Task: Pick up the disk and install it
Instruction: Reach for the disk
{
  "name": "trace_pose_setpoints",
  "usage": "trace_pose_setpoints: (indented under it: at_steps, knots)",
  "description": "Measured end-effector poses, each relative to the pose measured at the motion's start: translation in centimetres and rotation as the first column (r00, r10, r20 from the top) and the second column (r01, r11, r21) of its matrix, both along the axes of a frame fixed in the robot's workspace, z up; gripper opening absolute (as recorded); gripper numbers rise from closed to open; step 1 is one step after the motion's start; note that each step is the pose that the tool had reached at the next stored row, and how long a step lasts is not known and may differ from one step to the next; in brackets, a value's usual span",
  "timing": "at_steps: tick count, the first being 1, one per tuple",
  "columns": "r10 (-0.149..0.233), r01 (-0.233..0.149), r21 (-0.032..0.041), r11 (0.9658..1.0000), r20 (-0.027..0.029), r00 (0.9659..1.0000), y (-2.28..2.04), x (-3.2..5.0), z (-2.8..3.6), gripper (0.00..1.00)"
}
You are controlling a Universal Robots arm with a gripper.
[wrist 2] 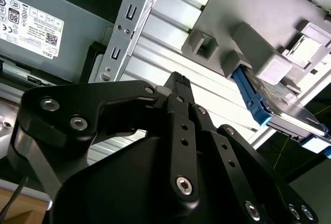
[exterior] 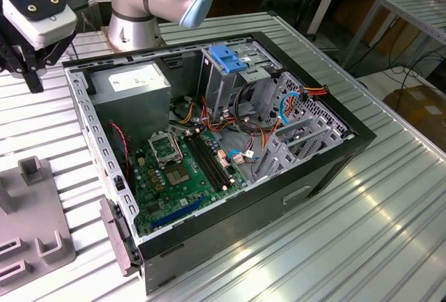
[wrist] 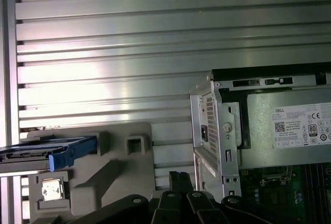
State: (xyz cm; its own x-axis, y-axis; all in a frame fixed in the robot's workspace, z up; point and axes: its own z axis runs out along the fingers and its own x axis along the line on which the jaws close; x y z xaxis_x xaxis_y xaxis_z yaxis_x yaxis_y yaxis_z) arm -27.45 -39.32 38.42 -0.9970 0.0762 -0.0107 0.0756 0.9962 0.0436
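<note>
Slatted table point(wrist: 155, 53): disk point(wrist: 46, 149) is seen unpicked in grey fixture point(wrist: 119, 172); gripper point(wrist 2: 176, 79), pressed together and empty, is held apart.

Ribbed aluminium bench point(exterior: 380, 236). Open black computer case point(exterior: 237, 220) lies on its side mid-bench. Grey plastic fixture plate point(exterior: 42, 250) lies flat just beside it, by the bench edge at the exterior view's left. Robot arm base point(exterior: 132, 33) stands behind the case.

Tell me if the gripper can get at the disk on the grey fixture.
Probably yes: the gripper hangs over the slatted table outside the computer case, and the disk rests exposed on the grey fixture, nothing lying between them.
</note>
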Motion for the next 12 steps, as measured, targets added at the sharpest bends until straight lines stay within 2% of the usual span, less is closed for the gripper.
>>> trace_pose_setpoints:
  at_steps: [12]
  knots:
    - [0.0,0.0,0.0,1.0,-0.0001,1.0,0.08,-2.84,-0.12,0.1]
